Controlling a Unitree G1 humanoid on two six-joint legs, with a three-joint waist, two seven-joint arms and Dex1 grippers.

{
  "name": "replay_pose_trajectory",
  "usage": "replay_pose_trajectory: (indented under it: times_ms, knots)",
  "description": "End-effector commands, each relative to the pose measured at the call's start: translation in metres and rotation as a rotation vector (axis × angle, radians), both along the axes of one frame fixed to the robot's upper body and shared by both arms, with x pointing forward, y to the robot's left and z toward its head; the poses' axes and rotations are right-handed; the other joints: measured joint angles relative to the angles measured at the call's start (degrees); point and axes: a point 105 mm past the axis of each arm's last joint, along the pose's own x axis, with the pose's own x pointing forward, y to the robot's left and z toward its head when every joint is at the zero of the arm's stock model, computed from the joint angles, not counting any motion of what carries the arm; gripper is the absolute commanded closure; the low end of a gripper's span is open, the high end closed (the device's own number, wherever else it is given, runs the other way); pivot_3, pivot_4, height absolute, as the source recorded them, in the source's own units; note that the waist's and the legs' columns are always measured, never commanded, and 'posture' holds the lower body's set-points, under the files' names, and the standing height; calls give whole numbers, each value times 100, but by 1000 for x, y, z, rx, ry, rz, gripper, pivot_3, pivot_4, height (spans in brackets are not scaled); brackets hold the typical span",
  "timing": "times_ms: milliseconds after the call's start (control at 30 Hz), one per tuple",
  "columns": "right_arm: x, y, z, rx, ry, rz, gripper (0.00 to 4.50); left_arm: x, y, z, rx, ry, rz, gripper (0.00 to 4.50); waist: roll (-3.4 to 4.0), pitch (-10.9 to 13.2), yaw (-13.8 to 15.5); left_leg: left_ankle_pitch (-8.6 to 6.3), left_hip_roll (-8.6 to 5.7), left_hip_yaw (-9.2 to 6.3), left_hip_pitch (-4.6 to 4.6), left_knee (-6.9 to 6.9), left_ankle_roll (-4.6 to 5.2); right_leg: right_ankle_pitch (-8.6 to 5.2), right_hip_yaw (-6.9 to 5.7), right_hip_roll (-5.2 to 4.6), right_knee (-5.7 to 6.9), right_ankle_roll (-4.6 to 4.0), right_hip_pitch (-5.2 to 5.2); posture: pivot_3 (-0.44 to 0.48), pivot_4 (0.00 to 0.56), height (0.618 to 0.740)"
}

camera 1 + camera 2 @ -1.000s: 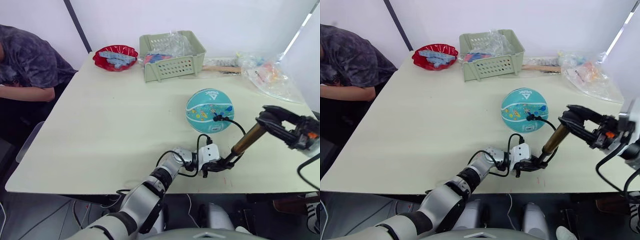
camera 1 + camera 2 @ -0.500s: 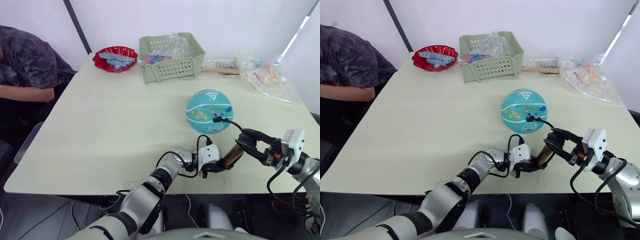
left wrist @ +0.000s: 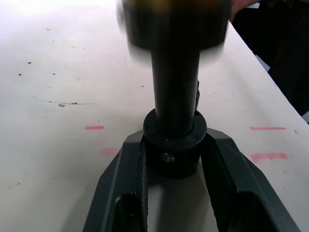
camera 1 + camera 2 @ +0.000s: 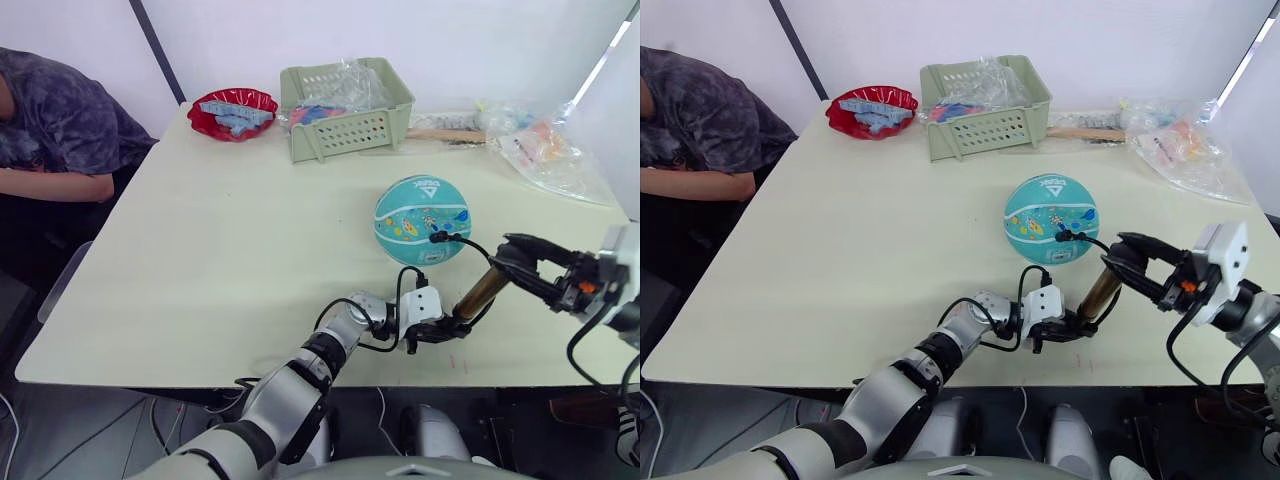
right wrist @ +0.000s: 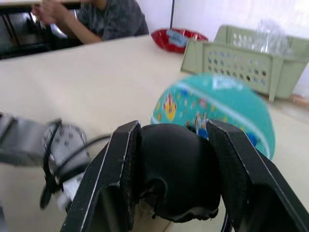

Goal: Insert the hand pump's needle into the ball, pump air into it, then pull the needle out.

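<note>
The teal ball (image 4: 422, 218) rests on the table right of centre. The needle's black fitting (image 4: 436, 237) sits against the ball's near side; the pin itself is hidden. A thin black hose (image 4: 472, 246) curves from it to the hand pump (image 4: 481, 291), a bronze cylinder that stands tilted near the front edge. My left gripper (image 4: 447, 329) is shut on the pump's black lower end (image 3: 174, 150). My right gripper (image 4: 516, 256) is shut on the pump's black top handle (image 5: 174, 169), with the ball (image 5: 217, 104) just beyond it.
A green basket (image 4: 345, 105) with plastic wrap, a red bowl (image 4: 232, 112) and plastic bags (image 4: 545, 150) line the far side. A person (image 4: 50, 130) leans at the table's left. The table's front edge (image 4: 300, 375) is close to the pump.
My right gripper pushed the pump's handle down toward the left gripper, then drew it back up and out. The left gripper and the ball stayed in place.
</note>
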Motion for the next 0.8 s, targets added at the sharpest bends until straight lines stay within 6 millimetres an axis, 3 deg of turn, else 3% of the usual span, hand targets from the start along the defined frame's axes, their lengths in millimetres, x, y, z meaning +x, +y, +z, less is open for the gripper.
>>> replay_pose_trajectory:
  times_ms: [33,333,600,733,800]
  knots:
    - [-7,-14,61,26,-171,-39,2847,-18,37,-55,226,136,28,3392,-7,5,0,0,-1,0,0,0,0,0,0,0,0,0,0,0,150,738]
    - [-18,-21,111,15,-239,-44,2847,-18,36,-53,234,127,1,3392,-16,27,2,0,0,-1,-3,0,0,0,-1,3,-1,0,0,0,150,738]
    - [-20,-20,123,37,-263,-52,2847,-21,34,-53,242,126,-22,3392,1,45,7,0,-2,2,-7,0,1,0,1,1,-1,0,-3,0,150,738]
    - [-20,-18,113,15,-231,-50,2847,-22,33,-54,245,126,-26,3392,1,47,11,0,-2,2,-8,0,1,0,1,1,-2,0,-4,0,150,738]
    - [-17,-13,84,-20,-157,-42,2847,-23,33,-54,245,126,-32,3392,-7,46,36,0,-2,0,-8,0,1,0,0,2,-2,0,-3,0,150,738]
